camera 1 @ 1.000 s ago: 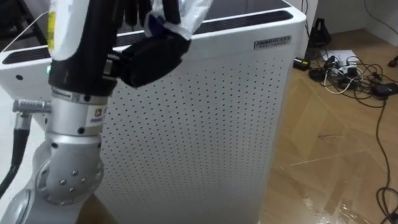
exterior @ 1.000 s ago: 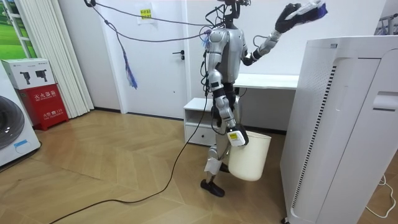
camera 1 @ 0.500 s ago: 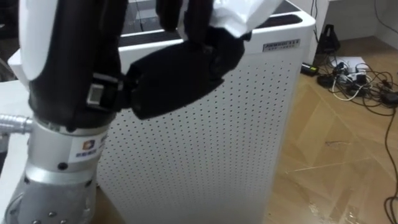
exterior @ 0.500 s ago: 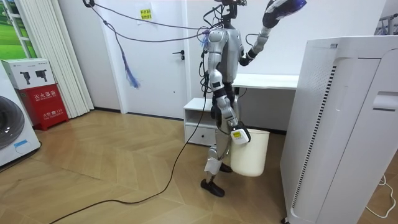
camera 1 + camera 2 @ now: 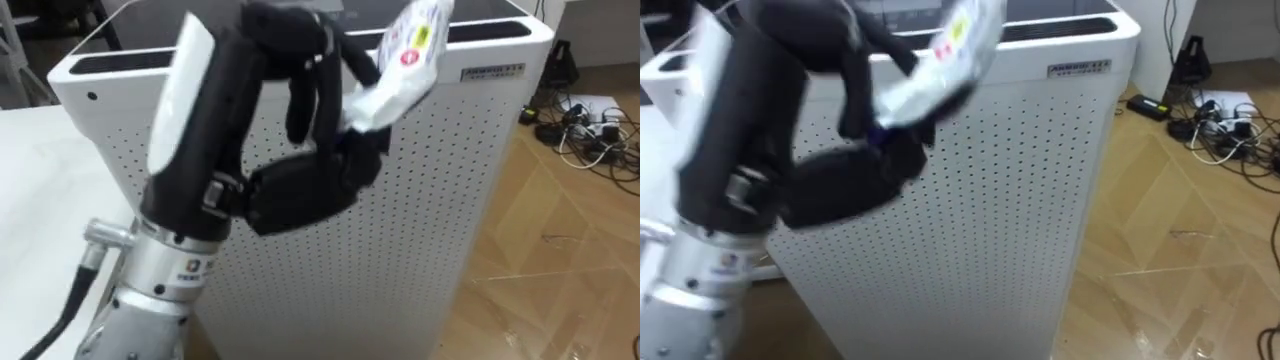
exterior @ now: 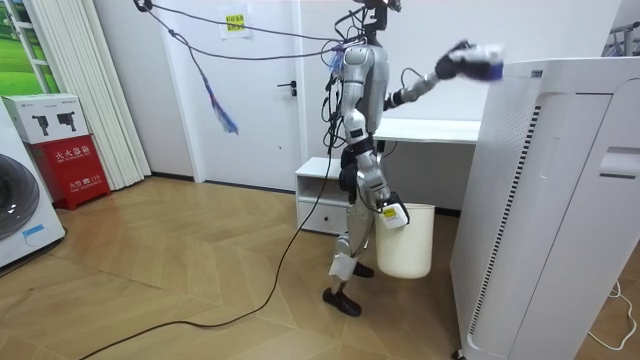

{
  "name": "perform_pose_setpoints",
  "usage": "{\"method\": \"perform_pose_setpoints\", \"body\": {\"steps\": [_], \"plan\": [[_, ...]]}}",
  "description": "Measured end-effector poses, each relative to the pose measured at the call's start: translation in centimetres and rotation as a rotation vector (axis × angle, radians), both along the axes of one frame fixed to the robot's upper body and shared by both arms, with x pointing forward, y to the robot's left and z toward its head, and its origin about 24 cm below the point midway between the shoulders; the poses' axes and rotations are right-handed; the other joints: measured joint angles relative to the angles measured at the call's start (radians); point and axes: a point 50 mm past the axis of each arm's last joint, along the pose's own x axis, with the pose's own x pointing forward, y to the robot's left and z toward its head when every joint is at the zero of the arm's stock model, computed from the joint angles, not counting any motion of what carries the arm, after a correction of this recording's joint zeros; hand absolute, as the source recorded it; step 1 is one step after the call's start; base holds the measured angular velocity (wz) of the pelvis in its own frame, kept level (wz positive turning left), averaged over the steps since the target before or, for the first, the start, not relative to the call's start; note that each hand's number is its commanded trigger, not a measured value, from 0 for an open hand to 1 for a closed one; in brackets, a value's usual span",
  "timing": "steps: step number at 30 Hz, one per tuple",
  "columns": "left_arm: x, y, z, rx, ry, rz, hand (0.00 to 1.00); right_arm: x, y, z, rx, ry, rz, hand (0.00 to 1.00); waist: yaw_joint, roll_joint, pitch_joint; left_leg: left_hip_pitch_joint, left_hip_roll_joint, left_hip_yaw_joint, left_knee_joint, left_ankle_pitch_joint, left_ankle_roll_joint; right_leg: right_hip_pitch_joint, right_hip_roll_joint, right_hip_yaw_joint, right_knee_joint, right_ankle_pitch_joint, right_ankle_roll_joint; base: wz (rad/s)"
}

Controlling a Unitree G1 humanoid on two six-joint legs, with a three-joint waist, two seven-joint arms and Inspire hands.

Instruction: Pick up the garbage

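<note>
One crumpled white wrapper (image 5: 402, 55), printed in red and yellow, is held up in the robot's left hand (image 5: 305, 190). The dark fingers (image 5: 300, 95) are curled over and closed tight on its lower end. From the head camera the wrapper sticks up and to the right out of the hand, in the air in front of the top front edge of a tall white tower unit (image 5: 420, 230). The unit's front panel is covered in small holes and its top is dark.

Seen from across the room, the robot stands upright on the wood floor (image 6: 180, 280) with the tower unit on the room view's right. Its left arm reaches out at about shoulder height, so the hand and wrapper hang just beside the unit's upper corner and clear of it.

The right hand (image 6: 386, 212) hangs low at the robot's side, at the rim of a cream bin (image 6: 408, 248). I cannot tell from here how that hand is set on the rim. The bin is beside the robot's legs, between them and the tower unit, and well below the wrapper.

Behind the robot stand a white desk (image 6: 435, 130) and a low white cabinet (image 6: 318, 190). A tangle of dark cables (image 5: 592, 135) lies on the floor past the unit's far side. At the room view's left edge are a washing machine (image 6: 20, 215) and a red box (image 6: 72, 165).
</note>
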Motion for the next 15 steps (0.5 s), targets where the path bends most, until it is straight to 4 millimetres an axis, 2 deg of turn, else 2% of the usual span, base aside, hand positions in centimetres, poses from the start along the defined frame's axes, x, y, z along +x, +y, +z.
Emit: {"method": "perform_pose_setpoints", "body": {"steps": [3,8,11,15], "plan": [[0.5,-0.2,-4.5,0.065,0.207,0.004,1.0,0.9,0.3,0.2,-0.009,-0.019,0.021,1.0,-0.011,-0.003,0.0018,-0.031,-0.002,-0.011,0.012,0.0,0.0,-0.019,-0.003,-0.019,0.002,0.0,0.0,0.16],[-0.9,-1.2,-10.3,0.144,0.46,-0.057,1.0,2.5,1.4,0.4,0.009,-0.037,0.028,1.0,-0.028,-0.007,0.0065,-0.081,0.0,-0.021,0.017,0.004,0.0,-0.068,-0.003,-0.029,0.016,0.0,-0.001,0.08],[-1.2,-1.8,-12.4,0.177,0.549,-0.092,1.0,3.1,1.7,0.5,0.023,-0.045,0.008,1.0,-0.028,-0.009,0.0109,-0.101,-0.001,-0.019,0.022,0.004,0.0,-0.09,-0.006,-0.03,0.024,0.0,-0.001,0.0],[-1.4,-2.0,-14.1,0.207,0.625,-0.108,1.0,4.0,1.9,0.8,0.027,-0.063,0.005,1.0,-0.038,-0.012,0.017,-0.137,-0.002,-0.019,0.039,0.004,0.0,-0.126,-0.011,-0.04,0.041,0.0,0.0,0.01]]}}
